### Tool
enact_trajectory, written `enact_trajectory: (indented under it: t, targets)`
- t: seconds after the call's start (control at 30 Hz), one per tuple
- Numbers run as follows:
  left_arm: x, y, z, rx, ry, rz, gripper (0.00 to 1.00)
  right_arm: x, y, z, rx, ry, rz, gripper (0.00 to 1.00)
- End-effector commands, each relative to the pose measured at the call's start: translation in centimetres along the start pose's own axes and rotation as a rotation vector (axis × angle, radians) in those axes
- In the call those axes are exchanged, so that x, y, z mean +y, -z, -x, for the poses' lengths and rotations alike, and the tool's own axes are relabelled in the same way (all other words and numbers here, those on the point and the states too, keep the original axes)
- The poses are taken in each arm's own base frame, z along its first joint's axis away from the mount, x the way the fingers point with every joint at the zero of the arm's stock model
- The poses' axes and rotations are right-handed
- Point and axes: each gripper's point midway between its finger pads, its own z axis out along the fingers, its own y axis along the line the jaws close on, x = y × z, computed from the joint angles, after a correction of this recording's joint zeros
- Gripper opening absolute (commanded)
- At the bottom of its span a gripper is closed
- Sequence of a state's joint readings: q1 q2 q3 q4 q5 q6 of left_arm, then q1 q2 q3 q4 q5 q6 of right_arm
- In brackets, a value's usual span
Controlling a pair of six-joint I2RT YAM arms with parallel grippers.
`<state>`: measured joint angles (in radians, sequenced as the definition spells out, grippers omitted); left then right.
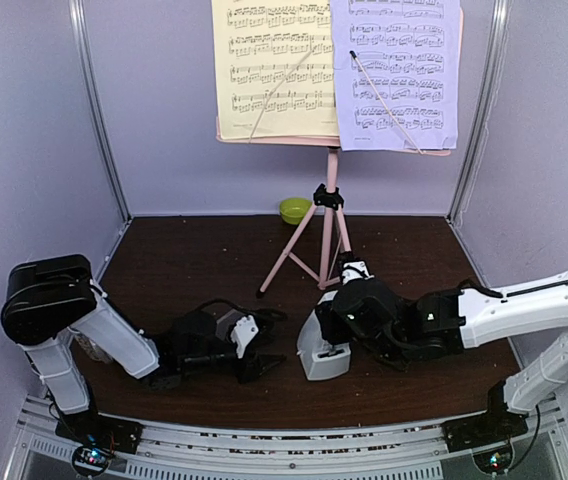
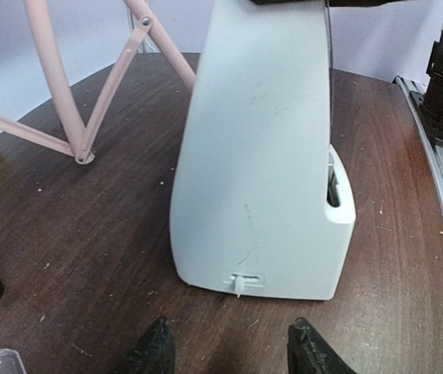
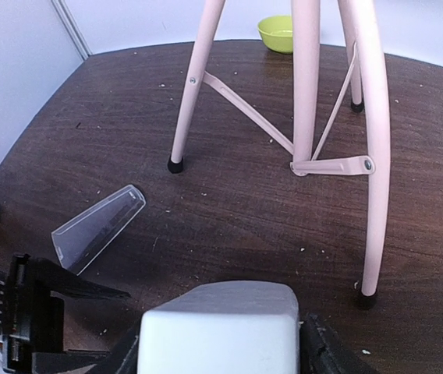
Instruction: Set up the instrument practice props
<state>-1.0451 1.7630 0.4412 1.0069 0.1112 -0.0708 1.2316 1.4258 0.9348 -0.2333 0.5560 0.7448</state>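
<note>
R pincer (image 3: 221,352) clamps metronome (image 2: 260,156) at narrow top; L pincer (image 2: 229,354) apart, empty. Risk: tapered body slips, topples onto tabletop (image 2: 89,234).

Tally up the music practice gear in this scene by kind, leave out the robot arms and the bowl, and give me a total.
pink music stand: 1
music sheets: 2, the yellow sheet and the lavender sheet
metronome: 1
clear cover, lying loose on the table: 1
Total: 5
</note>
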Motion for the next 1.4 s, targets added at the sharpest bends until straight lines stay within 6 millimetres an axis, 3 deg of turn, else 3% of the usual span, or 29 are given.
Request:
enact_trajectory:
  t: [0.0,0.37,0.43,0.57,0.8,1.1,1.37]
  targets:
    - [-1.3,-1.7,0.7,-0.025,0.041,-0.072,0.49,1.3,1.1,2.8,-0.091,-0.098,0.126,0.36]
    - [-2.0,-3.5,-0.2,-0.015,0.152,-0.12,0.38,0.8,1.8,3.5,-0.119,-0.145,0.179,0.33]
    - [-1.6,-3.4,-0.2,-0.021,0.146,-0.096,0.43,0.9,1.8,3.5,-0.12,-0.144,0.192,0.32]
    - [-1.0,-2.6,-0.4,-0.027,0.077,-0.059,0.61,1.2,2.0,3.4,-0.113,-0.116,0.219,0.32]
    - [-0.7,-2.8,-1.2,0.025,-0.027,-0.06,0.68,2.0,2.4,3.2,-0.112,-0.082,0.286,0.31]
    - [0.1,-2.8,-0.8,-0.001,-0.043,-0.125,0.62,3.3,2.2,2.8,-0.088,-0.053,0.336,0.3]
    - [0.6,-2.6,-0.2,-0.028,-0.029,-0.141,0.36,3.7,2.0,2.9,-0.085,-0.053,0.338,0.3]
